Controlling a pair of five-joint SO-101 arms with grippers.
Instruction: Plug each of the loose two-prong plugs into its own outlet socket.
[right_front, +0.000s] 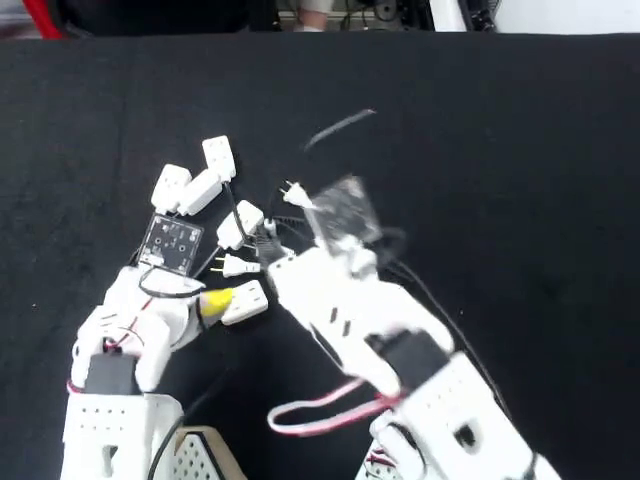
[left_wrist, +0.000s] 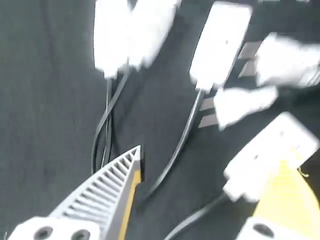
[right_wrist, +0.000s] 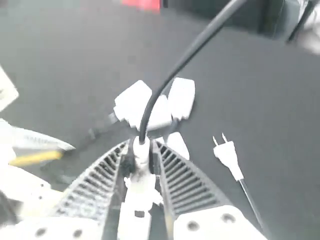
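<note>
Several white outlet sockets (right_front: 200, 188) on black cables lie bunched at the table's left centre. My right gripper (right_wrist: 141, 146) is shut on a white two-prong plug (right_wrist: 140, 182), whose black cable (right_wrist: 190, 52) runs up and away from the fingertips. In the high view this gripper (right_front: 268, 250) sits among the sockets. A loose plug (right_front: 293, 193) lies just beyond it, prongs showing, and the same loose plug (right_wrist: 227, 155) appears beside the fingers. My left gripper (left_wrist: 207, 165) is open, its yellow finger (left_wrist: 282, 197) against one socket (left_wrist: 272, 155). Another plug (right_front: 235, 265) lies near it.
Black cables (left_wrist: 107, 120) run between the sockets and under the left gripper's fingers. The table (right_front: 520, 150) is covered in black cloth, bare at the right and back. A red and white cable loop (right_front: 320, 415) hangs from the right arm near the front edge.
</note>
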